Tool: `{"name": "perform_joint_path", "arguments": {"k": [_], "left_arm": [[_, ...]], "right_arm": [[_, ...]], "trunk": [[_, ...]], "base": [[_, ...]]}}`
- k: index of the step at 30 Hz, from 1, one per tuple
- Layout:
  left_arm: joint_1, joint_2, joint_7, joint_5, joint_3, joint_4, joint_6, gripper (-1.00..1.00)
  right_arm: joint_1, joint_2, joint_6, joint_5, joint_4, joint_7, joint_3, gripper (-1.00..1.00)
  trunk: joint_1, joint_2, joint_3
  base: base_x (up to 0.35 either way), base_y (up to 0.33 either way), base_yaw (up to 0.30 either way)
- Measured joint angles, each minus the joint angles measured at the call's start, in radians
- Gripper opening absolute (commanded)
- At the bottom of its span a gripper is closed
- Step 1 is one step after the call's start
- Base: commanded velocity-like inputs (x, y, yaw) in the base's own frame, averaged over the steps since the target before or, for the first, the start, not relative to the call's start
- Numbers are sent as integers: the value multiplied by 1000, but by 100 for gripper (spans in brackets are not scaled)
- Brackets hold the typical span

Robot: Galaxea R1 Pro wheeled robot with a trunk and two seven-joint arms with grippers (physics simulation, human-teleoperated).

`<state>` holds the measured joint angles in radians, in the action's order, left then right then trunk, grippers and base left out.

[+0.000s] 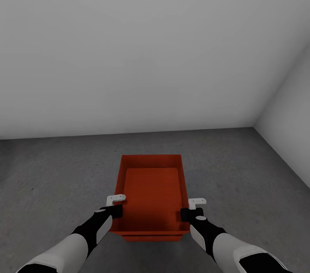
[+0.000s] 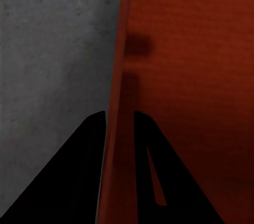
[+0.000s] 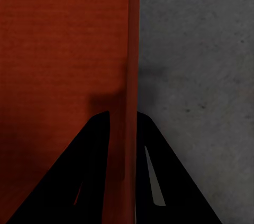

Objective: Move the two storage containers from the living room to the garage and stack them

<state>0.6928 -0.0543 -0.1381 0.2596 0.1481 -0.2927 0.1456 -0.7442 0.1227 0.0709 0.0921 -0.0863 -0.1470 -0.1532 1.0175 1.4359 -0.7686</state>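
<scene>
A red-orange open-topped storage container (image 1: 150,191) sits low over the dark grey concrete floor (image 1: 56,178) of the garage, right in front of me. My left gripper (image 1: 115,210) is shut on its left wall near the front corner. My right gripper (image 1: 187,213) is shut on the right wall opposite. In the left wrist view the black fingers (image 2: 79,181) straddle the thin red wall (image 2: 119,75). The right wrist view has the same clamp on the other wall (image 3: 129,49). A narrow red-orange strip (image 1: 153,237) shows under the bin's near edge; I cannot tell whether it is the second container.
A plain white-grey wall (image 1: 129,49) stands a short way beyond the bin. A second wall (image 1: 292,113) meets it in a corner at the right. Bare concrete (image 3: 201,49) spreads on both sides of the bin.
</scene>
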Motion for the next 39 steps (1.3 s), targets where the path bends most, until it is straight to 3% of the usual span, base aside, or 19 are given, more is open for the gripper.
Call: {"name": "perform_joint_path", "arguments": {"k": [39], "left_arm": [[0,0,0,4,2,2,-1,-100]], "right_arm": [[0,0,-2,-1,0,0,-1,-100]], "trunk": [[0,0,0]], "base": [[0,0,0]]}}
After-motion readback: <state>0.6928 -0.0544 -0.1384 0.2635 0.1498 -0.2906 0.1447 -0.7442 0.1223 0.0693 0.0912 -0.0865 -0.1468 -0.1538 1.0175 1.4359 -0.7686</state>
